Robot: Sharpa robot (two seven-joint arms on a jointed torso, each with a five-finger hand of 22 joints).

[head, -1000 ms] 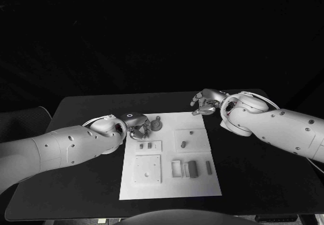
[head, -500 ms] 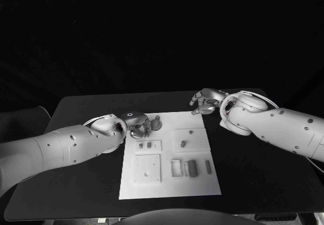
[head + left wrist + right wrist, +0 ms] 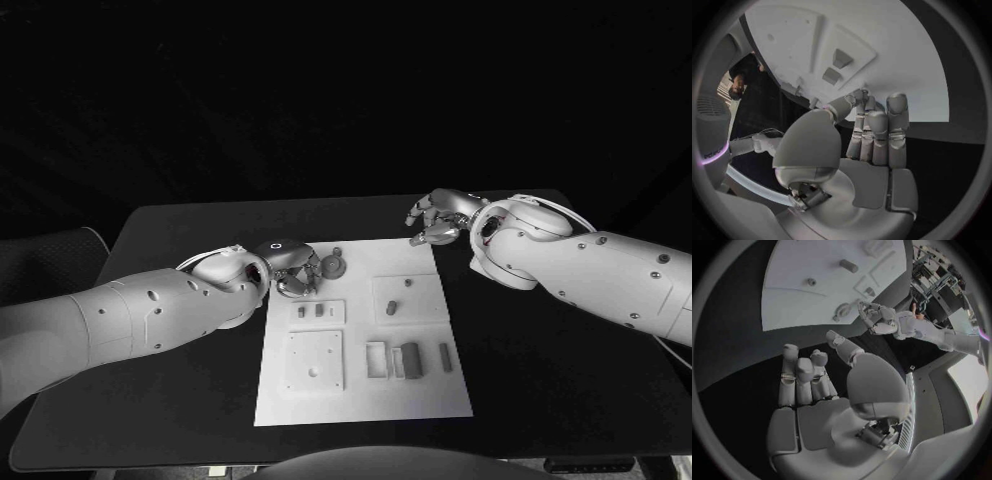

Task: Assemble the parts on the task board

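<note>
The white task board (image 3: 361, 395) lies mid-table. A round grey part (image 3: 333, 266) sits near its far left corner, also seen as the round part (image 3: 842, 311) in the right wrist view. My left hand (image 3: 296, 268) is right beside it, fingers drawn together against the thumb (image 3: 839, 107), with nothing visible between them. Whether it touches the part I cannot tell. Two small grey parts (image 3: 310, 312) stand in a plate just nearer. My right hand (image 3: 440, 218) hovers off the board's far right corner, fingers loosely bent and holding nothing.
More grey parts are on the board: a small peg (image 3: 408, 283), a block (image 3: 392, 307), a long block (image 3: 410, 358) in a white holder and a bar (image 3: 446, 357). A square plate (image 3: 315, 362) lies at the near left. Black table surrounds the board.
My left hand has stayed beside the round part. The right hand has barely moved, and the parts lie where they were.
</note>
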